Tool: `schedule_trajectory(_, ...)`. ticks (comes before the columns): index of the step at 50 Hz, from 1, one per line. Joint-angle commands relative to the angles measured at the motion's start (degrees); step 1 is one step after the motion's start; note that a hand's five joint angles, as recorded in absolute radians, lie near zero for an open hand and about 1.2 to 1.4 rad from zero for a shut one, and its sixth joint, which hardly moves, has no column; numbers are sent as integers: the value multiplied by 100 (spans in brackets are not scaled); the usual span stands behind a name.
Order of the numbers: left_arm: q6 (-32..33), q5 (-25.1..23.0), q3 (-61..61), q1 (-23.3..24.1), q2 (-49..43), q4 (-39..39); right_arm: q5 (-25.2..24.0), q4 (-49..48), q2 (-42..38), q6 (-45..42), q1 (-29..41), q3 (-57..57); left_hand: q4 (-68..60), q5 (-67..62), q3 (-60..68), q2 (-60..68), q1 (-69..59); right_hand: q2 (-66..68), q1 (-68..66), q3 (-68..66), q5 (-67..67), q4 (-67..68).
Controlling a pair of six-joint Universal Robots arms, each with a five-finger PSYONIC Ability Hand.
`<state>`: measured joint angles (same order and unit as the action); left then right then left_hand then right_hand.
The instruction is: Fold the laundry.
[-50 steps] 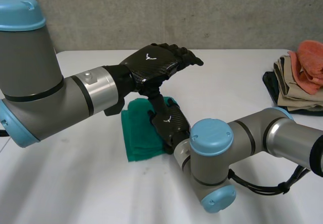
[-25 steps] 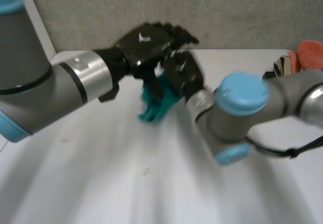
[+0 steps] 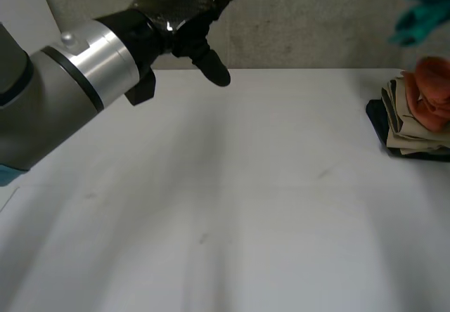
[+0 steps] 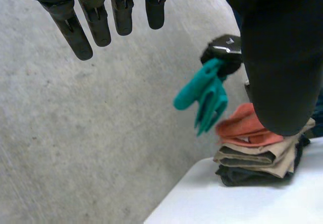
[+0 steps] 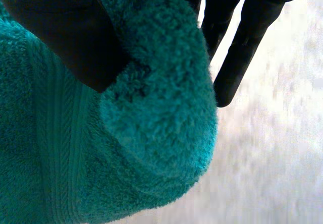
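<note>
Teal towel [image 5: 151,133] in pinch of right hand [image 5: 50,32]; left hand [image 3: 184,10] straight-fingered, empty.

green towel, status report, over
Left hand open, raised, empty. Right hand shut on green towel, in the air. Folded stack on table's right side, apart from towel.

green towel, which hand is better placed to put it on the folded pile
Right: the right hand grips the green towel, raised close to the folded pile; the left hand is open, holding nothing.
</note>
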<state>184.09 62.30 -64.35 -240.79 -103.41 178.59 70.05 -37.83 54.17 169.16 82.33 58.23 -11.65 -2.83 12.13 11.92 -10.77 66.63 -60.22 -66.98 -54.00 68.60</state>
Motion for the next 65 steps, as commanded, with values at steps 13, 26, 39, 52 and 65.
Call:
schedule_trajectory(13,40,-8,-350,120,-179,9,-1925,-726,-680,-806,-1615,2034,160,279,-208,-187,72,-4257,3616,4292,3994,-4454)
schedule_trajectory(26,31,1,-412,419,-91,1,-723,1013,1999,63,-1650,3105,160,279,-208,-187,72,-5663,5022,5698,5400,-5860)
schedule_trajectory(39,-31,-17,-579,515,111,27,263,2262,2959,-559,-3021,3441,165,283,-213,-192,77,-5663,5022,5698,5400,-5860)
schedule_trajectory(52,-496,360,54,472,436,115,685,1613,3310,-446,-1951,2624,165,283,-213,-192,77,-5663,5022,5698,5400,-5860)
schedule_trajectory(65,-497,1996,-121,-608,857,62,782,1426,3575,-243,888,2764,165,283,-213,-192,77,-5663,5022,5698,5400,-5860)
